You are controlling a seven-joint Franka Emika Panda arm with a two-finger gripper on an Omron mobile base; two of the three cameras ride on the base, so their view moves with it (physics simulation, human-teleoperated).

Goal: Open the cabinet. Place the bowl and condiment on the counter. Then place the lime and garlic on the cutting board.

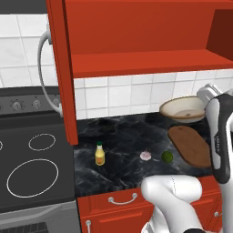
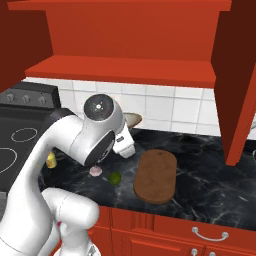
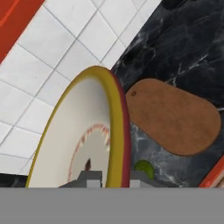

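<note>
My fingers (image 3: 109, 177) are clamped on the bowl's (image 3: 83, 140) rim, bowl filling the frame's lower left; board (image 3: 175, 116) right, lime (image 3: 143, 168) at the bottom, both on the counter (image 3: 192, 43).

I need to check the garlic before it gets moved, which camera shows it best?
The left base view: the garlic sits unobstructed on the counter between the condiment and the lime. In the right base view it is also in plain view, just below the arm.

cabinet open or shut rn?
Open. The cabinet has its doors swung wide in both base views, exposing the red inner shelf, which looks bare.
</note>
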